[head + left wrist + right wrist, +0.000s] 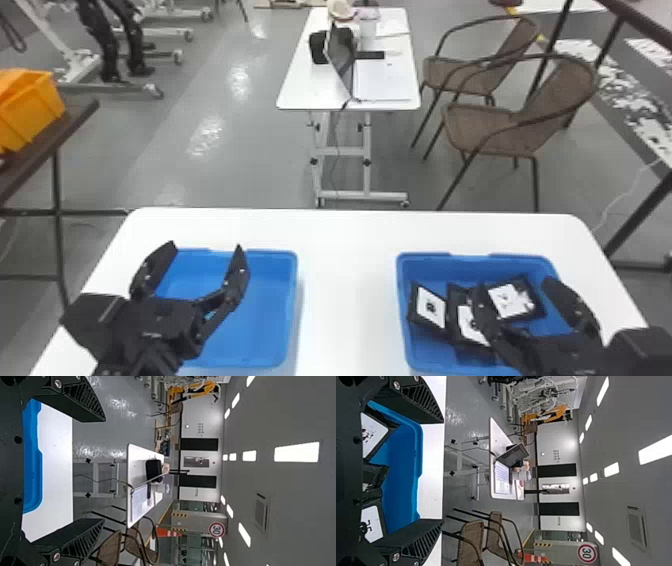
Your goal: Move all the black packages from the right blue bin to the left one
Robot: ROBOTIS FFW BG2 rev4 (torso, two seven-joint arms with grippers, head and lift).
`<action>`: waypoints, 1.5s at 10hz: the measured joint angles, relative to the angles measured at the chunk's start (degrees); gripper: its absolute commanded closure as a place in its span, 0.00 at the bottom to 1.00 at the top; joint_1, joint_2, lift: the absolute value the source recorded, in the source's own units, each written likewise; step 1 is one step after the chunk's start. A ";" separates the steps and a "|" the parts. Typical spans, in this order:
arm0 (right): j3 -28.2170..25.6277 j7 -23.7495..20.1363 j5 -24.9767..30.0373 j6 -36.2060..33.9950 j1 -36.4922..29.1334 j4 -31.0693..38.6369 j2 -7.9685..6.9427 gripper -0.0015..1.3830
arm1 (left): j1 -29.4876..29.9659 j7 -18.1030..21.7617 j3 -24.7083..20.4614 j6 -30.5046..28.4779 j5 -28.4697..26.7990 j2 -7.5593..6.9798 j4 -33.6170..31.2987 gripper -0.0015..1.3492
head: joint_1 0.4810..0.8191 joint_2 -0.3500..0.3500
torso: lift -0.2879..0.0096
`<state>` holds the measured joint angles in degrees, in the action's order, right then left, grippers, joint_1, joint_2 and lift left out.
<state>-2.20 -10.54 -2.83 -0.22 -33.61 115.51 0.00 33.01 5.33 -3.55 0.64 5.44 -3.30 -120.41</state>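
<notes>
I have my right claw (514, 286), fingers apart, over the black packages (430, 308) in the right blue bin (480, 258); my left claw (206, 247) is likewise spread. I should straddle one package squarely before closing.

You can read one number: a black "30" on the round, red-ringed white sign (587, 553) at the far right of the room, in front of a grey pillar (566, 550). That pillar also carries yellow-and-black warning stripes (543, 544), with no wording you can make out. On the far wall (554, 479) you have a small cluster of dark marks (556, 455), too small to read. Nearer you, in the right blue bin (402, 280), the black packages (535, 302) bear white labels (431, 306) with dark print or symbols; you can't make out any words or numbers on them.
</notes>
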 measured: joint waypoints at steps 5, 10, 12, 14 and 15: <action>0.00 1.67 -0.98 -1.39 -0.81 0.69 0.00 0.11 | -0.03 0.30 0.05 0.76 -0.68 -0.29 -0.01 0.09 | 0.63 0.55 | 0.84; 0.09 1.10 -3.97 1.21 -0.26 -1.40 0.00 0.12 | 0.38 0.30 -0.47 2.02 -1.47 0.31 0.00 0.09 | 0.63 0.57 | 0.84; 0.09 4.60 -6.00 -3.89 0.25 -1.08 0.00 0.12 | 0.23 0.30 -0.29 1.48 -1.07 -0.32 0.00 0.09 | 0.63 0.55 | 0.84; -0.41 5.27 -6.94 -16.60 5.36 -0.33 0.00 0.12 | 0.05 0.30 -0.13 1.26 -1.01 -0.63 0.00 0.09 | 0.63 0.55 | 0.84; -0.92 5.20 -8.32 -23.51 9.00 -1.37 0.00 0.12 | -0.09 0.30 0.01 1.13 -1.05 -0.83 0.00 0.09 | 0.63 0.55 | 0.84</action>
<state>-3.11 -5.35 -11.15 -23.73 -24.61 114.14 0.00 32.92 5.63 -3.53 1.76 4.40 -4.13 -120.41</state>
